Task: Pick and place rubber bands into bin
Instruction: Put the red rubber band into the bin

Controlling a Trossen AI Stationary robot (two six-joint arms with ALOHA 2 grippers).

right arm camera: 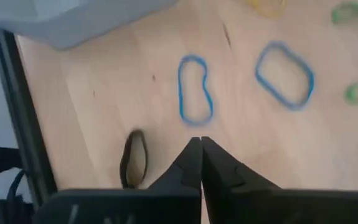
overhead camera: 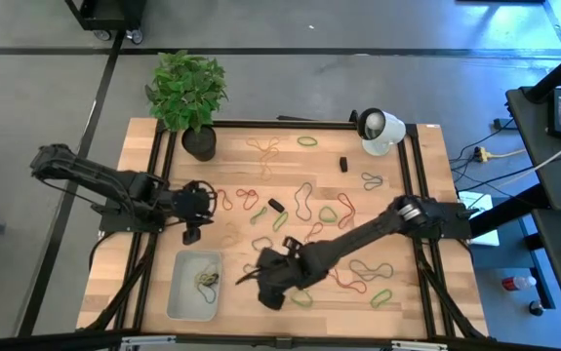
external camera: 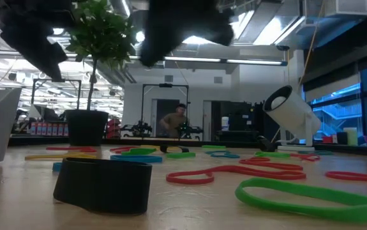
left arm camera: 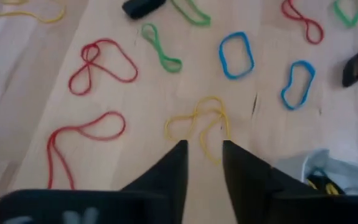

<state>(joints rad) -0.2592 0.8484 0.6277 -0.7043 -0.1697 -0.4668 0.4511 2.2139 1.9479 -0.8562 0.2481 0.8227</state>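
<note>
Many rubber bands in red, green, blue, yellow and black lie flat and scattered across the wooden table (overhead camera: 290, 175). The pale bin (overhead camera: 194, 285) sits near the front left with a few bands (overhead camera: 205, 281) inside. My left gripper (left arm camera: 203, 146) hovers open above a yellow band (left arm camera: 197, 121), just beyond the bin's far end, with nothing between its fingers. My right gripper (right arm camera: 199, 143) is shut above the table right of the bin (right arm camera: 73, 22), over a blue band (right arm camera: 194, 90) and a black band (right arm camera: 134, 158). No band shows between its fingers.
A potted plant (overhead camera: 190, 97) stands at the far left and a white lamp-like object (overhead camera: 380, 130) at the far right. Black bands (external camera: 103, 182), red bands (external camera: 234, 172) and green bands (external camera: 311, 198) lie near the front. Dark rails (overhead camera: 155, 195) edge the table.
</note>
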